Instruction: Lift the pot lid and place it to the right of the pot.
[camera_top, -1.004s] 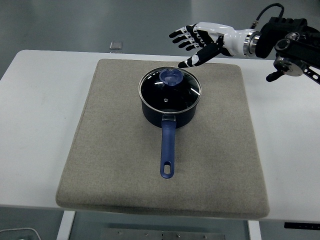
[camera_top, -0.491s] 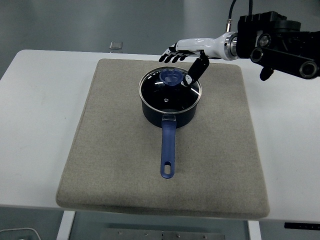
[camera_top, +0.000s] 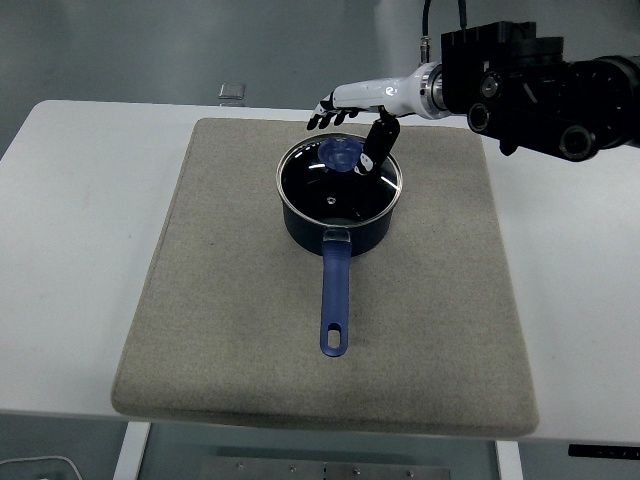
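Task status: not begun in effect — glass lid (camera_top: 340, 183) sits flat on the saucepan (camera_top: 338, 215), nothing lifted. Remaining: grasp knob, lift, carry right, set down on mat.
Lid location: on the pan, rim seated all round; blue knob (camera_top: 341, 153) toward the far side of the lid.
Pan location: far-centre of the grey mat (camera_top: 220, 300) on the white desk (camera_top: 70, 250); blue handle (camera_top: 335, 300) points to the near edge.
Right robot hand (camera_top: 356, 115): over the far rim of the pan, palm down. Fingers (camera_top: 325, 115) extended past the knob on the far side, spread — not curled. Thumb (camera_top: 378, 145) hangs down just beside the knob on its right.
Hold: nothing gripped. Thumb-to-knob or thumb-to-glass contact — cannot tell from this view.
Left arm: not in view.
Drop zone: mat to the right of the pan, bare fabric.
Next step (est.): lower and close thumb and fingers on the knob; grip must be centred, else lid tilts on lift.
Other: small grey item (camera_top: 232, 91) at the far desk edge, well apart from the work.
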